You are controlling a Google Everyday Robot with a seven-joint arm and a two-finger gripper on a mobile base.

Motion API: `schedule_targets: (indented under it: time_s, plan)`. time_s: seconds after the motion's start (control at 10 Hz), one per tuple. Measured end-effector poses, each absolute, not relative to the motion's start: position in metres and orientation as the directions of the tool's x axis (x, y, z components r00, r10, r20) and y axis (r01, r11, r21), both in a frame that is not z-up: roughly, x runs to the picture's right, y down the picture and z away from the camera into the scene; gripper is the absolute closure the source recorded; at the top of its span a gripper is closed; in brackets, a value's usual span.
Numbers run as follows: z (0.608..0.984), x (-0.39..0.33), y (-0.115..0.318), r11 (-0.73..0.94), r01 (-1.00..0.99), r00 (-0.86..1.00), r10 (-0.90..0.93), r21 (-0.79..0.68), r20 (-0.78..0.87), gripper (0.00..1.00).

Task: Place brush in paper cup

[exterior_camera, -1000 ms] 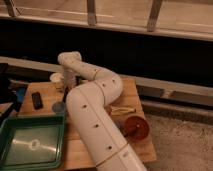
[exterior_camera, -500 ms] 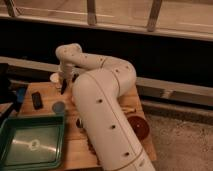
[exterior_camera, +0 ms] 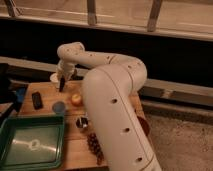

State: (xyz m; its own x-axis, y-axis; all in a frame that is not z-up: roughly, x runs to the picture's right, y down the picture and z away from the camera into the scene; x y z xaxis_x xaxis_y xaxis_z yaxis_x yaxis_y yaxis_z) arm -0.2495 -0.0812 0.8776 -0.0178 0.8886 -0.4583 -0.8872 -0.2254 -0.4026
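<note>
Nearest, at 7 o'clock: green tray [exterior_camera: 32, 142] sits on the front-left of the desk [exterior_camera: 75, 150], shallow, with a pale mark on its floor. Just past the tray's right edge, a small dark metal cup [exterior_camera: 81, 122]. At 6 o'clock from that cup, a dark reddish lumpy cluster [exterior_camera: 93, 145] lies on the wood next to the arm's big lower link.

The white arm [exterior_camera: 112, 107] fills the centre-right, rising from the bottom edge and bending back toward 11 o'clock. A red-brown rounded thing [exterior_camera: 145, 126] shows just behind its right side, mostly hidden.

Mid-desk: a small blue-grey round disc [exterior_camera: 59, 106], a yellowish round fruit-like item [exterior_camera: 76, 99] just beside it at 2 o'clock, and a flat black block [exterior_camera: 37, 100] to the left, well apart from the disc.

Far edge of the desk, 11 o'clock: claw [exterior_camera: 63, 82] points down over the back-left area, clamped on the brush [exterior_camera: 62, 84], which hangs roughly upright as a dark thin stick below the wrist. Paper cup [exterior_camera: 54, 78] stands just beside the claw on its left, rim partly covered by the wrist. The brush tip is near the cup, outside it as far as I can see; whether they touch I can't tell.

Behind: dark wall band, window rails on top.
</note>
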Motion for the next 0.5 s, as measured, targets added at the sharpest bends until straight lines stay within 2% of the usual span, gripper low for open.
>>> schedule_targets:
  time_s: [0.5]
  plan:
    - [0.856, -0.274, -0.094, -0.178, -0.843, 0.046, 0.917, -0.508, -0.397, 1.0]
